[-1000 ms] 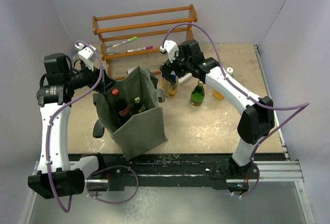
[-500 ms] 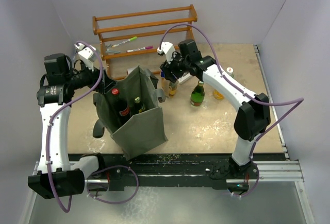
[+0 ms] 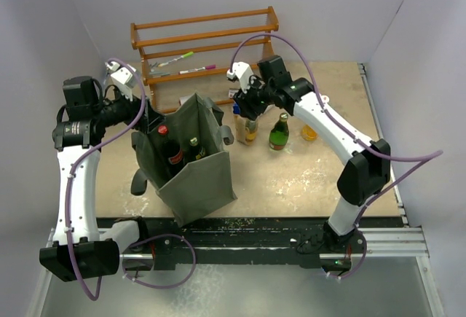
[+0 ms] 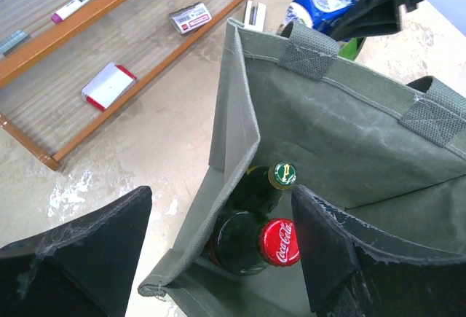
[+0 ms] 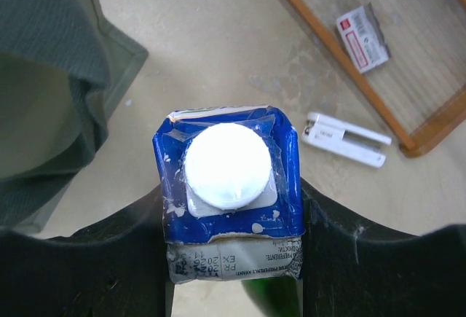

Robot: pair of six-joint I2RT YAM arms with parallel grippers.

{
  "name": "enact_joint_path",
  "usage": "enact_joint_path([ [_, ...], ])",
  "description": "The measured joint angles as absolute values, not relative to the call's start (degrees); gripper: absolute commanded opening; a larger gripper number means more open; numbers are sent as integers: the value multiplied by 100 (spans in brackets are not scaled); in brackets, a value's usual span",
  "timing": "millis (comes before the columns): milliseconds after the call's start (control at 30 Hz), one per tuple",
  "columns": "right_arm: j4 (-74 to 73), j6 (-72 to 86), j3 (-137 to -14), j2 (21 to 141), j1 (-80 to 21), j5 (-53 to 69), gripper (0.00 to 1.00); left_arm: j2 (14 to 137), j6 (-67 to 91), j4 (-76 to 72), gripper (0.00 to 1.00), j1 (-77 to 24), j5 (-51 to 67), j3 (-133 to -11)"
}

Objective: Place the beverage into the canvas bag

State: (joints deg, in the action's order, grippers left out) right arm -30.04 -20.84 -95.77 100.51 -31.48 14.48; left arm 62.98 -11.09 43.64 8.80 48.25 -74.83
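Observation:
The canvas bag (image 3: pixel 193 178) stands open at the left of the table, its grey-green wall (image 4: pixel 349 135) filling the left wrist view. Inside it stand a red-capped cola bottle (image 4: pixel 280 240) and a green-capped bottle (image 4: pixel 282 175). My left gripper (image 4: pixel 218 259) is open and straddles the bag's near wall, one finger outside and one inside. Just right of the bag's far corner, my right gripper (image 5: pixel 233 259) is shut on the beverage, a blue carton with a white cap (image 5: pixel 229 167), which also shows in the left wrist view (image 4: pixel 320 0).
An amber bottle (image 3: pixel 250 132) and a green bottle (image 3: pixel 279 133) stand on the table under and right of the right gripper. A wooden rack (image 3: pixel 207 40) with markers lies behind the bag. A white stapler-like object (image 5: pixel 346 138) lies beside the rack.
The right gripper's fingers have come together onto the carton, and the gripper has shifted slightly nearer. The left arm and the bag have not moved.

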Motion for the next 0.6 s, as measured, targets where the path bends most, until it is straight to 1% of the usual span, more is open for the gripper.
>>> enact_joint_path([
  [167,-3625,-2053,-9577,9640,-3142,1439,20,6298,-1109,4348,81,880,4823,-7435],
  [400,-3913,-1990,-9601,8847,-3142,1428,9,6298,-1109,4331,81,882,4823,-7435],
  [600,-4206,-1855,-10007,8366,-3142,1457,2,6298,-1109,4331,82,882,4821,-7435],
])
